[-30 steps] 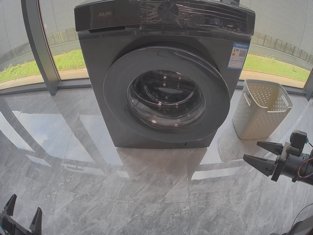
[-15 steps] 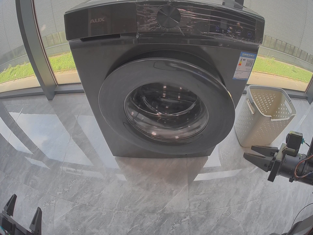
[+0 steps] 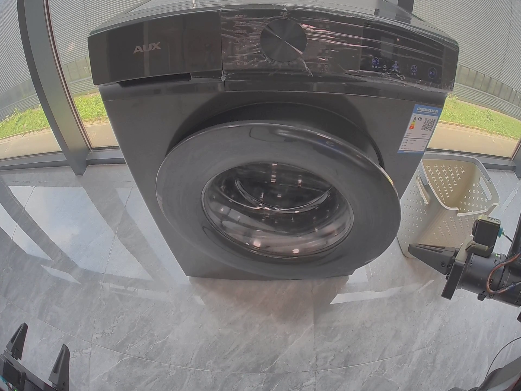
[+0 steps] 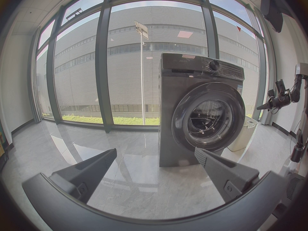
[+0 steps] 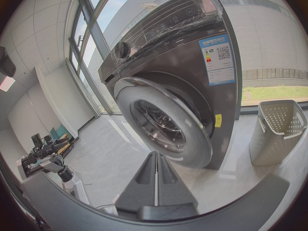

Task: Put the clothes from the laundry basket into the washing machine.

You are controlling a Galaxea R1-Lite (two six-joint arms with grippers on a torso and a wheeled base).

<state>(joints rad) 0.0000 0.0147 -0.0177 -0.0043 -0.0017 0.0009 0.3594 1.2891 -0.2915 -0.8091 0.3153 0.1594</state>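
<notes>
Head view: washer [image 3: 271,109] stands on the floor, round door [image 3: 277,207] looks slightly ajar, latch not readable. Basket [image 3: 415,218] stands on the floor just beside the washer's right side; the part of its inside on view looks bare, no clothes made out. Right gripper [image 3: 420,252] hangs in front of the basket's lower wall, fingers pressed together, holding nothing. Left gripper [image 3: 40,348] sits low and well apart from everything, fingers spread, empty.

Left wrist view: left gripper [image 4: 154,151] spread wide, aimed at the washer [image 4: 179,90] from well back.

Right wrist view: right gripper [image 5: 156,153] closed, tips pointing at the door's [image 5: 160,125] lower rim; basket [image 5: 272,138] off to the side.

Judgement: the door likely has to come further open first. The right arm is nearest, so it should keep its fingers shut as it reaches the door's right edge, hook the rim squarely, swing wide, and not knock the light basket. The handle spot cannot be told.
</notes>
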